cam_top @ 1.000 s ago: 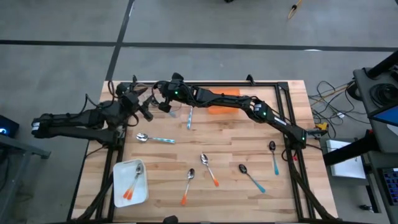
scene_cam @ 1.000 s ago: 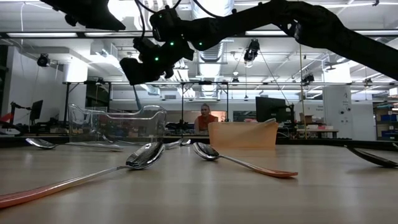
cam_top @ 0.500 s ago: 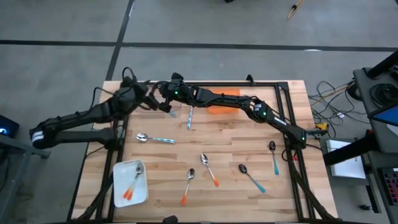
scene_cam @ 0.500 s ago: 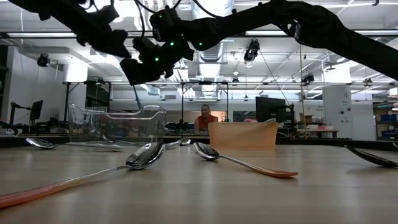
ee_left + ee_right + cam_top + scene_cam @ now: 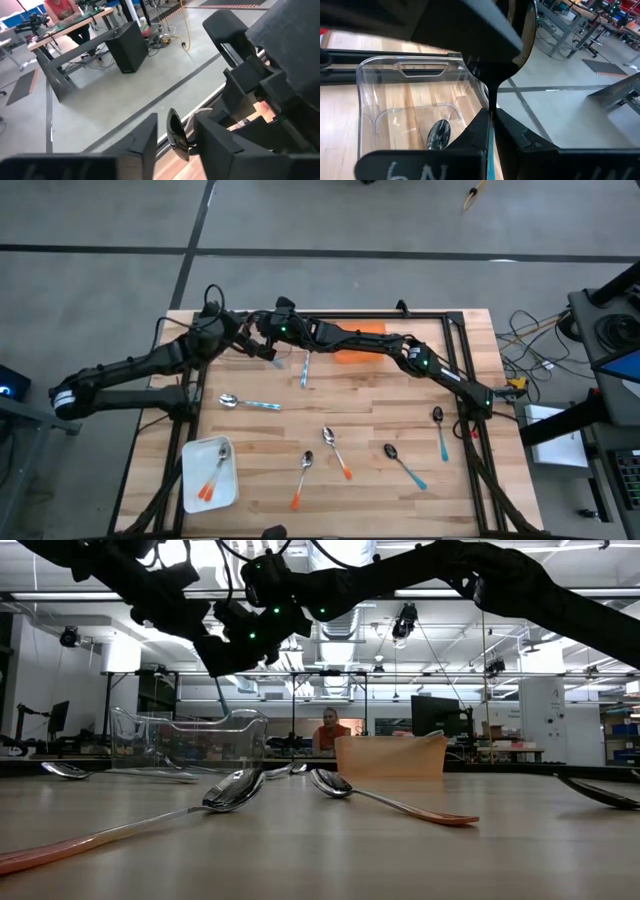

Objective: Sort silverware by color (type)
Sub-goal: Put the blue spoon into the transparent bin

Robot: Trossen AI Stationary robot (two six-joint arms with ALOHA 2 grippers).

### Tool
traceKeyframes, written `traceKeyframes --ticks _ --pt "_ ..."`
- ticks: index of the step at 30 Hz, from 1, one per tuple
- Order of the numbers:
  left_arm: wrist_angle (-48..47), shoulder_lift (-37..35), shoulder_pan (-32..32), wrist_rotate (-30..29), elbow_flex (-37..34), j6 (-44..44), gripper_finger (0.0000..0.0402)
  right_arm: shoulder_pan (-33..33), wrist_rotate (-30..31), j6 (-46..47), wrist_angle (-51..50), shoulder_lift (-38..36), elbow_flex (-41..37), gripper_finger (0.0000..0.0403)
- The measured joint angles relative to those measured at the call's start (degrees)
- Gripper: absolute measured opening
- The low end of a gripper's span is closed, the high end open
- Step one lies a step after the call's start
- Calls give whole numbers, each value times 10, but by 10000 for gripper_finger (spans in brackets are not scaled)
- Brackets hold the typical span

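Two grippers are met at the far left of the worktop (image 5: 400, 395). The right gripper (image 5: 262, 340) is seen with its fingers (image 5: 520, 137) pinched shut on the handle of a dark-bowled spoon (image 5: 526, 27), held upright with the bowl raised. The left gripper (image 5: 232, 340) is placed around that bowl, its fingers (image 5: 142, 142) parted on either side; contact cannot be made out. Directly under the held spoon a clear plastic bin (image 5: 410, 100) is found, with one dark-bowled spoon (image 5: 439, 134) lying in it. Beside it stands an orange bin (image 5: 362, 343), whose contents cannot be told. A white tray (image 5: 190, 480) near the front left corner is seen to hold two orange-handled spoons (image 5: 213, 476). Open wood is left across the middle, where a light-blue spoon (image 5: 248, 403), two more orange-handled spoons (image 5: 336, 452) and two teal-handled spoons (image 5: 440, 430) are scattered apart. Another light-blue spoon (image 5: 304, 368) lies just right of the grippers.
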Motion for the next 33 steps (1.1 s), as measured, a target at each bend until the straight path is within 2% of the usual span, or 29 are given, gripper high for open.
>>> traceKeyframes --ticks 5,7,15,22,29,33 --pt "0 0 0 -1 0 -18 26 -1 0 11 0 0 0 9" --pt "0 0 0 -1 0 -31 8 -1 0 26 -4 0 0 14" --pt "-6 0 0 -23 0 -83 2 -5 2 47 -7 0 0 96" --pt "-23 0 3 -54 0 -122 1 -8 35 39 -39 -1 0 156" --pt "-45 -2 19 -57 0 -130 0 -10 43 32 -100 -9 3 178" --pt "-45 -2 27 -25 0 -130 0 -12 46 23 -133 -23 3 176"
